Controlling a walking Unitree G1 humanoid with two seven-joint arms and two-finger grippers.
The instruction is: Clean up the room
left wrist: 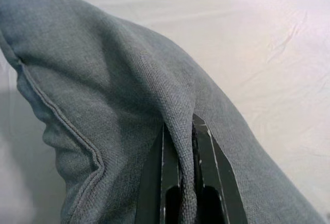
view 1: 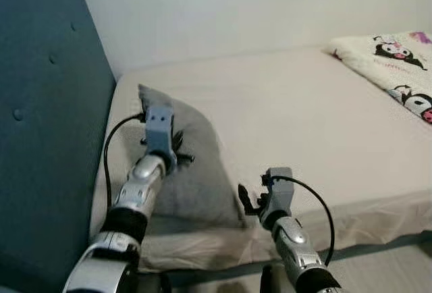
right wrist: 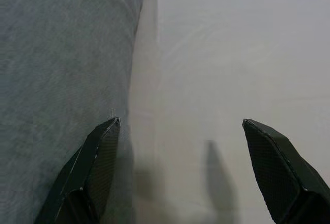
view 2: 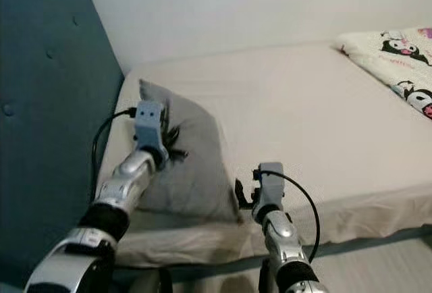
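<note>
A grey pillow [view 1: 196, 165] lies on the beige bed [view 1: 304, 124] near the blue headboard. My left gripper [view 1: 177, 150] is shut on a fold of the pillow's fabric; in the left wrist view the cloth [left wrist: 124, 95] is pinched between the two black fingers [left wrist: 206, 167]. My right gripper [view 1: 248, 202] hangs open at the pillow's near right corner, by the bed's front edge. In the right wrist view one of its fingers [right wrist: 95, 170] touches the pillow's edge [right wrist: 62, 69] and the other finger [right wrist: 278, 172] stands over bare sheet.
A tufted blue headboard [view 1: 47, 124] rises on the left. A white blanket with cartoon prints [view 1: 398, 63] lies at the bed's far right. A white wall [view 1: 236, 9] runs behind the bed. A strip of floor [view 1: 391, 266] shows below the front edge.
</note>
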